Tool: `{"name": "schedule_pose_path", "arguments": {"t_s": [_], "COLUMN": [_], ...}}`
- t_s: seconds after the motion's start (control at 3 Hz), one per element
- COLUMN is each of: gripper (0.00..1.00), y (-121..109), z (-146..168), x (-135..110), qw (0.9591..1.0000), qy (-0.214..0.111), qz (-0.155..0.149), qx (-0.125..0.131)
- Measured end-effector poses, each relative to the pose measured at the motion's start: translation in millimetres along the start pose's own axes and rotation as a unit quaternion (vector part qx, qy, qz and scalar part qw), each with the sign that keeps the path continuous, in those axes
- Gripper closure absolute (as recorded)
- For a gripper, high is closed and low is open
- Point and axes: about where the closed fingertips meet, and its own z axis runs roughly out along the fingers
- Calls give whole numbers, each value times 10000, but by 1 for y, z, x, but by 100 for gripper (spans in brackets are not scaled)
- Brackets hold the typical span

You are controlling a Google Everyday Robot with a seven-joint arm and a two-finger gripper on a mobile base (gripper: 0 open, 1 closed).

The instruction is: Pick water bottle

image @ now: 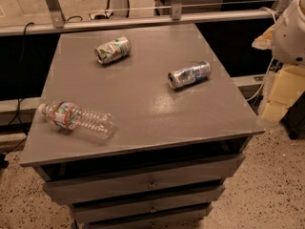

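Observation:
The water bottle lies on its side near the front left corner of the grey cabinet top. It is clear ribbed plastic, with its white cap pointing left and an orange-banded label near the neck. My gripper hangs off the right side of the cabinet, below the white arm body. It is far from the bottle and holds nothing that I can see.
A crushed greenish-white can lies at the back left of the top. A crushed silver-blue can lies right of centre. Drawers run below the front edge. A metal rail runs behind the cabinet.

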Motion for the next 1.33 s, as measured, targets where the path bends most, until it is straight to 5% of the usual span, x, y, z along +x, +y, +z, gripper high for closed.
{"name": "schedule_pose_path", "arguments": {"t_s": [0.33,0.67,1.33], "gripper": [0,0,0], "y": [0,-13,-37], "z": [0,14,54], "x": [0,-29,-142], "qw": [10000,9996,9929], "qy": [0,-276,-1190], "qz": [0,7,23], "qx": [1,5,-80]}}
